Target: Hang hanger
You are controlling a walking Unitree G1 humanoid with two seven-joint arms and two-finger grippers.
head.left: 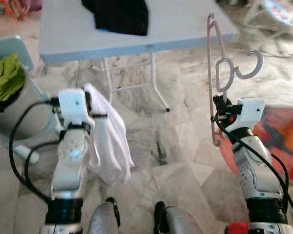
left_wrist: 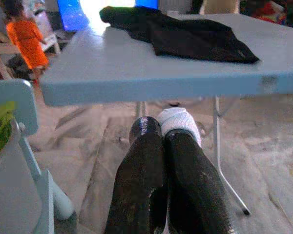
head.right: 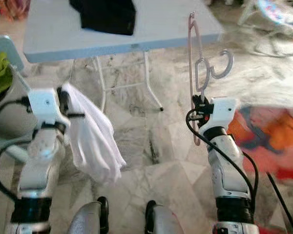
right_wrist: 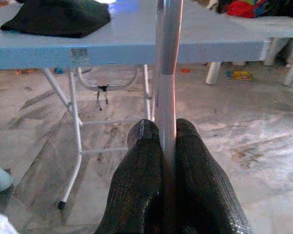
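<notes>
The right gripper (head.left: 219, 108) sat right of centre in the head views, its two black fingers (right_wrist: 141, 190) pressed together on the flat bar of a pale pink plastic hanger (head.left: 216, 73). That hanger stood nearly upright, running from the upper right of the frame, in front of the table's corner, down past the fingers to just beside the silver forearm; its hook (head.left: 251, 66) curled out to the right at mid-height. In the right wrist view the bar (right_wrist: 167, 58) rose straight up out of the closed fingers, clamped between them.

Over on the left, the left gripper (left_wrist: 168, 134) was shut on a white cloth (head.left: 110, 141), which hung down in loose folds to the right of that arm. In the left wrist view a small white bunch (left_wrist: 178, 122) poked out at the tips of the two fingers, held tight side by side.

A light grey folding table (head.left: 185, 29) filled the top of the head views, white legs (head.left: 158, 87) beneath, a black garment (head.left: 119, 14) lying on it at top centre. At the far left stood a grey bin (head.left: 12, 117) with green fabric (head.left: 5, 78) in it. Marbled stone floor (head.left: 185, 146) spread below, and blurred orange-red material (head.left: 283, 136) lay at the right edge.
</notes>
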